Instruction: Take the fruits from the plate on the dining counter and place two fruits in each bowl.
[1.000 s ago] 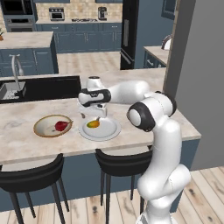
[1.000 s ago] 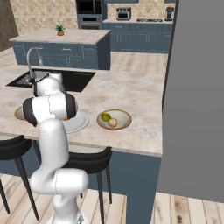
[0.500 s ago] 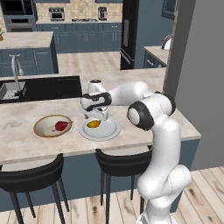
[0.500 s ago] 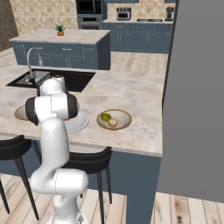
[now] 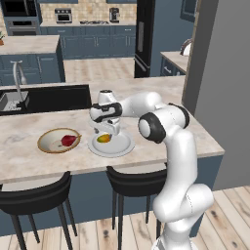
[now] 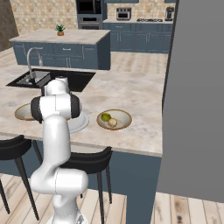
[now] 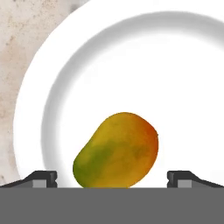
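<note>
Now gripper [image 7: 112, 178] lower than second ago; fingers [image 7: 41, 178] spread wide, orange-yellow fruit [image 7: 117, 151] between them on plate [image 7: 183, 87]. You may close next; last fruit pending.

One white plate [image 5: 116, 145] sits near the front edge of the dining counter [image 5: 29, 132], with one orange-yellow fruit [image 5: 103, 138] on it; two brown-rimmed bowls stand on the same counter, the left bowl [image 5: 52, 141] holding one dark red fruit [image 5: 69, 140], the right bowl [image 6: 123, 119] holding two, one yellow-green fruit [image 6: 105, 117] and one pinkish peach fruit [image 6: 113, 123]; four fruits in all; two dark stools stand under the counter's front edge, a left stool [image 5: 34, 200] and a right stool [image 5: 134, 177]; one tap [image 5: 18, 77] rises at the sink.
</note>
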Robot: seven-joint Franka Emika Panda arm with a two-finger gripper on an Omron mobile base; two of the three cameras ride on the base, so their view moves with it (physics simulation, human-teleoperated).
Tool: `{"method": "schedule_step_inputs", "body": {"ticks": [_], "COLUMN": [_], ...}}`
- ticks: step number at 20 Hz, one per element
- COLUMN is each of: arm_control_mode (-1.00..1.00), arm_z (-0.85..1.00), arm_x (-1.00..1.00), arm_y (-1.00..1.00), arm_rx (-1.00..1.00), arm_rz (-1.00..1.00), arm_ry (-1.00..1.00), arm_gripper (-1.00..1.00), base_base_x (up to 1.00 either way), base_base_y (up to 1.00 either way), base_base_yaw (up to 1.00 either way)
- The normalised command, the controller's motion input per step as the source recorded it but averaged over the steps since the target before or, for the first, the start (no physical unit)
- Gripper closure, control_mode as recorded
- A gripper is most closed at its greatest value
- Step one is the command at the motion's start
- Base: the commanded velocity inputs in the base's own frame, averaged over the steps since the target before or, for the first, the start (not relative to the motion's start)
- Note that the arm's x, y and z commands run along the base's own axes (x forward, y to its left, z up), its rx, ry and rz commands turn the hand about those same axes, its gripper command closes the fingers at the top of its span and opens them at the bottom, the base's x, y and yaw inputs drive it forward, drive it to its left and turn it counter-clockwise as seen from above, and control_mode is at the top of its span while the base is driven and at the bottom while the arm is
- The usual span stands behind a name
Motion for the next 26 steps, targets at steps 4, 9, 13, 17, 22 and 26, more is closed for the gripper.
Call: {"method": "schedule_step_inputs", "body": {"ticks": [4, 9, 13, 17, 22, 26], "arm_control_mode": [-1.00, -1.00, -1.00, -1.00, -1.00, -1.00], "arm_z": [-0.17, -0.27, -0.23, -0.13, 0.00, 0.00], "arm_x": [0.02, 0.00, 0.00, -0.05, -0.24, -0.03], "arm_y": [0.00, 0.00, 0.00, 0.00, 0.00, -0.01], "arm_rx": [0.00, 0.00, 0.00, 0.00, 0.00, 0.00], "arm_rz": [-0.04, -0.06, -0.05, -0.04, -0.03, -0.03], "arm_ry": [0.00, 0.00, 0.00, 0.00, 0.00, 0.00], "arm_gripper": [-1.00, -1.00, -1.00, -1.00, -1.00, -1.00], "base_base_x": [0.00, 0.00, 0.00, 0.00, 0.00, 0.00], "base_base_y": [0.00, 0.00, 0.00, 0.00, 0.00, 0.00], "base_base_yaw": [0.00, 0.00, 0.00, 0.00, 0.00, 0.00]}}
